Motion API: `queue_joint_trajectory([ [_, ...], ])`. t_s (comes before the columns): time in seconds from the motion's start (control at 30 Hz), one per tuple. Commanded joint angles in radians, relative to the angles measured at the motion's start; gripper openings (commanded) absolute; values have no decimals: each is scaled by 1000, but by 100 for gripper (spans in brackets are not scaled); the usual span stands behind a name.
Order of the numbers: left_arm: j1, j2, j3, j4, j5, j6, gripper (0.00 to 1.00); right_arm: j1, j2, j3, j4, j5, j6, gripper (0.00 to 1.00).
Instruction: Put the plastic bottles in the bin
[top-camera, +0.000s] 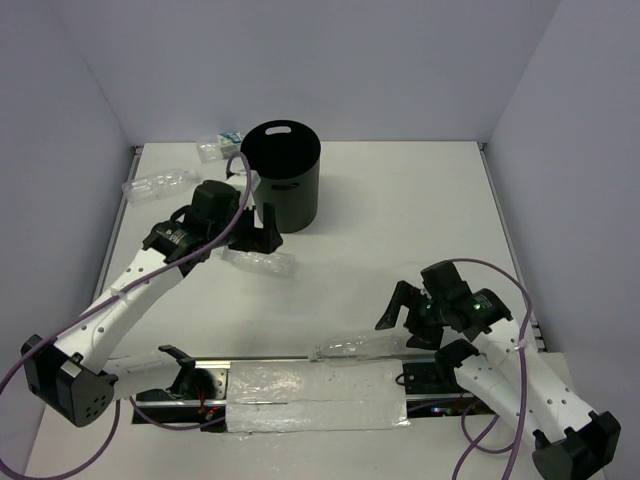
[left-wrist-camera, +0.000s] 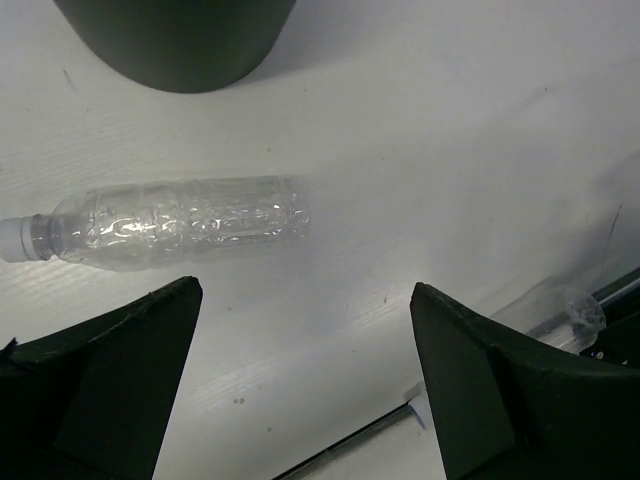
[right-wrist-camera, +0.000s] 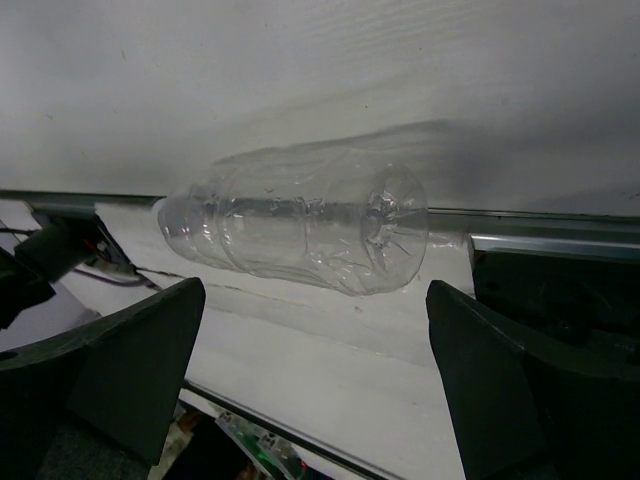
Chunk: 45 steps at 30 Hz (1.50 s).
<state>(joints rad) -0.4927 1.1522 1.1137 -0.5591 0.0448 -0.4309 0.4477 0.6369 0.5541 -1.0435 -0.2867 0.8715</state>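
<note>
White surface (top-camera: 400, 200): my left gripper (top-camera: 258, 240), arm extended forward, is spread above a clear crinkled plastic bottle (left-wrist-camera: 180, 222); my right gripper (top-camera: 403, 318), spread, faces the base of a second clear bottle (right-wrist-camera: 300, 225).

bin (left-wrist-camera: 180, 40) cropped at top, bottle (left-wrist-camera: 560, 308) partly behind left end effector (left-wrist-camera: 305, 290)

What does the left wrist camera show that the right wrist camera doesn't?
Only left wrist: the base of the bin, a capped bottle lying on its side, and the open left hand. Only right wrist: the open right hand and wires below the table edge. Both: the white table and the clear bottle along the near-edge rail.
</note>
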Motion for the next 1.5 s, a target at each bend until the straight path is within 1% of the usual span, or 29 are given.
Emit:
queue_joint_trajectory([
  [0.0, -29, -20, 44, -1, 41, 66, 99, 8, 30, -10, -115, -29, -98, 100],
  [0.13, -72, -5, 57, -28, 118, 106, 99, 9, 44, -8, -118, -25, -117, 100],
  [0.2, -98, 13, 64, -47, 197, 144, 99, 9, 46, -10, -102, -25, -108, 100],
  [0.27, -161, 39, 72, -87, 245, 181, 99, 8, 46, -6, -83, -26, -91, 100],
  [0.3, -220, 49, 75, -100, 248, 188, 99, 9, 47, -3, -76, -26, -88, 100],
  [0.37, -285, 82, 72, -126, 236, 195, 99, 8, 55, 19, -69, -19, -80, 100],
  [0.4, -353, 96, 69, -130, 230, 193, 99, 8, 61, 32, -70, -11, -83, 100],
  [0.43, -389, 109, 64, -128, 224, 189, 99, 9, 67, 46, -72, 12, -89, 100],
  [0.47, -418, 139, 51, -113, 216, 178, 99, 9, 84, 85, -82, 29, -95, 100],
  [0.5, -481, 156, 41, -102, 202, 172, 99, 9, 93, 107, -88, 44, -100, 100],
  [0.57, -564, 204, 18, -59, 181, 155, 99, 8, 121, 176, -116, 93, -112, 100],
  [0.7, -633, 271, -37, 33, 178, 126, 99, -1, 138, 250, -147, 130, -111, 100],
  [0.9, -672, 351, -80, 139, 167, 126, 99, -29, 113, 267, -173, 155, -86, 100],
  [1.0, -673, 389, -74, 157, 171, 145, 99, -46, 83, 265, -179, 165, -68, 100],
  [1.13, -678, 461, -49, 163, 174, 184, 99, -104, 43, 265, -208, 179, -54, 100],
  [1.33, -682, 511, -43, 188, 165, 202, 99, -199, -3, 287, -250, 208, -65, 100],
  [1.43, -682, 526, -35, 196, 135, 190, 95, -207, -26, 274, -239, 201, -48, 100],
  [1.47, -682, 534, -26, 191, 123, 185, 90, -207, -28, 262, -233, 196, -43, 100],
])
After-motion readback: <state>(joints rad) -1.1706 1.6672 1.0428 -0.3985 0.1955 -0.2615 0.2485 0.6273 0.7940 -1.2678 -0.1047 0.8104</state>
